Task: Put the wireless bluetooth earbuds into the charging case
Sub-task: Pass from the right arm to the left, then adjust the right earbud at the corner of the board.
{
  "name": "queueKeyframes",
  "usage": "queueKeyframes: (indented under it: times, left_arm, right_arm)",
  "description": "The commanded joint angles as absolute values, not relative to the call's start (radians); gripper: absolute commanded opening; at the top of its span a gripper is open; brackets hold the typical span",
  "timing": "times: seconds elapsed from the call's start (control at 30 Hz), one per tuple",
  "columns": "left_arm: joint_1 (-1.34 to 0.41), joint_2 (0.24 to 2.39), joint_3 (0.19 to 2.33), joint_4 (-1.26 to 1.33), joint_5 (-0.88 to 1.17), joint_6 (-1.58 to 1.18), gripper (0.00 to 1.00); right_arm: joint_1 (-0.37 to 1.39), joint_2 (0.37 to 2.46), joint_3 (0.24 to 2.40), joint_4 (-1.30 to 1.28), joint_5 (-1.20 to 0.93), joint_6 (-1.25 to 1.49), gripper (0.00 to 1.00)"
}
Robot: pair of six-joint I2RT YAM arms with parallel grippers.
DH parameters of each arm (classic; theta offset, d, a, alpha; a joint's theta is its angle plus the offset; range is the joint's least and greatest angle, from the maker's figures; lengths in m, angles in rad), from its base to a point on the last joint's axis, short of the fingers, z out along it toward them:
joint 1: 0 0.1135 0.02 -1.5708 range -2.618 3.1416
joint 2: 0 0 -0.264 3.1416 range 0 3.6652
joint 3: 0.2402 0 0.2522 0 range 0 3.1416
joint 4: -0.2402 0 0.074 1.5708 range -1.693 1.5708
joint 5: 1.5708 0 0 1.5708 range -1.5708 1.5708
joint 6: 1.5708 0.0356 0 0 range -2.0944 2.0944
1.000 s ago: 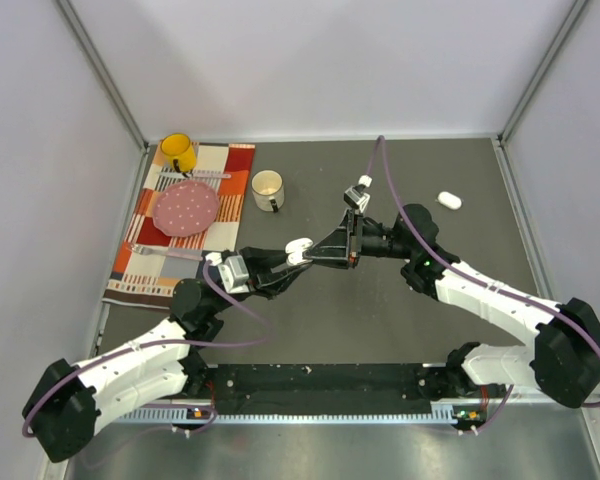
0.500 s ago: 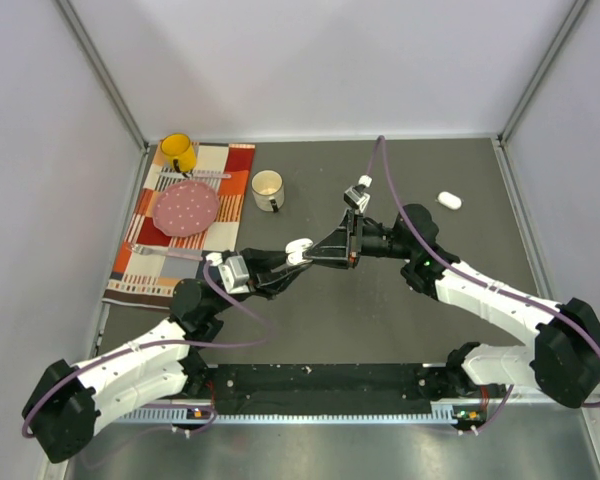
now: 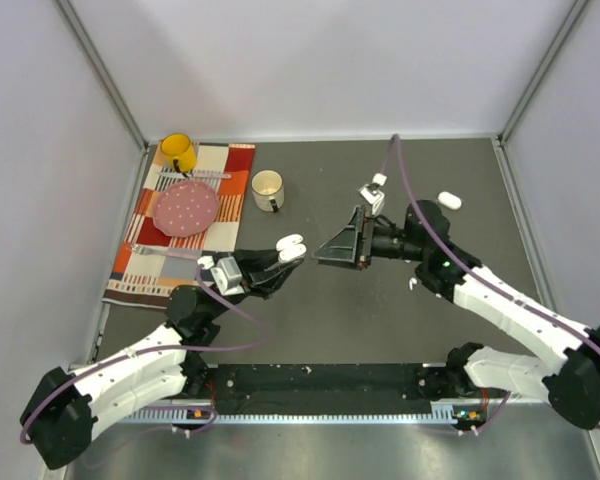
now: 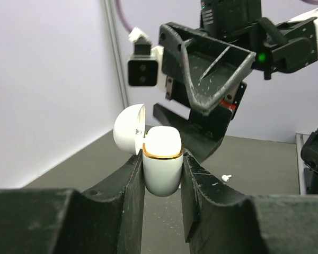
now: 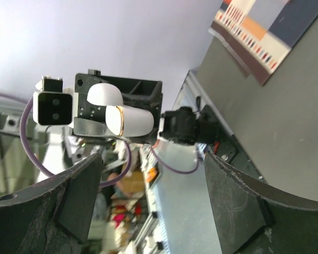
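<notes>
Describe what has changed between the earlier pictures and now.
The right gripper has opened and drawn back to the right, away from the charging case. The left gripper stays shut on the open case, almost in the same place. The spare white case, white mug, plate and cloth have not moved.

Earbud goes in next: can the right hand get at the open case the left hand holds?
Probably yes: right hand, open and empty, faces the charging case, lid open, gripped by left hand; nothing between.
</notes>
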State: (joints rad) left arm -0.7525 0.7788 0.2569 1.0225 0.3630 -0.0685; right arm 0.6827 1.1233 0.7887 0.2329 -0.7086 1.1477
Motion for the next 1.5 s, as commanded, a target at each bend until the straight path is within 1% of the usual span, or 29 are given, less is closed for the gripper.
queueKeyframes:
  times: [0.0, 0.1, 0.13, 0.17, 0.27, 0.4, 0.43, 0.53, 0.67, 0.8, 0.87, 0.9, 1.03, 1.17, 1.23, 1.3, 1.33, 1.47]
  left_arm:
    - [-0.756, 0.726, 0.235, 1.058, 0.296, -0.049, 0.00]
    - [-0.756, 0.696, 0.218, 1.063, 0.282, -0.052, 0.00]
    - [-0.755, 0.686, 0.213, 1.071, 0.279, -0.055, 0.00]
    - [-0.756, 0.683, 0.207, 1.080, 0.282, -0.060, 0.00]
    - [-0.755, 0.681, 0.207, 1.104, 0.316, -0.083, 0.00]
    - [-0.755, 0.693, 0.216, 1.121, 0.363, -0.110, 0.00]
    - [-0.755, 0.698, 0.219, 1.121, 0.377, -0.112, 0.00]
    - [-0.756, 0.712, 0.229, 1.123, 0.396, -0.120, 0.00]
    - [-0.755, 0.724, 0.233, 1.123, 0.408, -0.126, 0.00]
    - [-0.755, 0.730, 0.236, 1.121, 0.413, -0.127, 0.00]
    - [-0.755, 0.729, 0.235, 1.121, 0.411, -0.127, 0.00]
    - [-0.755, 0.726, 0.233, 1.120, 0.410, -0.129, 0.00]
    - [-0.756, 0.721, 0.227, 1.112, 0.407, -0.126, 0.00]
    - [-0.755, 0.715, 0.229, 1.101, 0.407, -0.118, 0.00]
    - [-0.755, 0.713, 0.227, 1.100, 0.403, -0.117, 0.00]
    - [-0.755, 0.715, 0.227, 1.103, 0.402, -0.117, 0.00]
    - [-0.755, 0.713, 0.229, 1.101, 0.405, -0.117, 0.00]
    - [-0.755, 0.713, 0.229, 1.097, 0.400, -0.112, 0.00]
  right_arm:
    - [0.608, 0.978, 0.856, 0.022, -0.606, 0.964, 0.77]
    - [0.494, 0.905, 0.848, -0.160, -0.536, 0.887, 0.77]
    - [0.468, 0.893, 0.850, -0.272, -0.467, 0.830, 0.76]
    - [0.416, 0.885, 0.851, -0.334, -0.427, 0.800, 0.76]
    - [0.362, 0.887, 0.854, -0.508, -0.272, 0.666, 0.75]
    - [0.336, 0.914, 0.853, -0.632, -0.105, 0.557, 0.76]
    - [0.333, 0.917, 0.845, -0.649, -0.033, 0.542, 0.76]
    - [0.296, 0.927, 0.830, -0.699, 0.047, 0.520, 0.74]
    - [0.210, 0.942, 0.801, -0.741, 0.034, 0.522, 0.69]
    - [0.160, 0.934, 0.767, -0.772, 0.110, 0.551, 0.66]
    - [0.141, 0.927, 0.762, -0.782, 0.147, 0.557, 0.62]
    - [0.135, 0.920, 0.759, -0.784, 0.155, 0.552, 0.62]
    - [0.109, 0.971, 0.767, -0.811, 0.187, 0.491, 0.62]
    - [0.026, 1.011, 0.767, -0.806, 0.186, 0.509, 0.65]
    - [-0.036, 1.040, 0.739, -0.770, 0.099, 0.520, 0.67]
    - [-0.122, 1.058, 0.697, -0.706, -0.041, 0.547, 0.67]
    - [-0.133, 1.066, 0.681, -0.684, -0.061, 0.554, 0.67]
    - [-0.138, 1.104, 0.626, -0.608, -0.017, 0.560, 0.67]
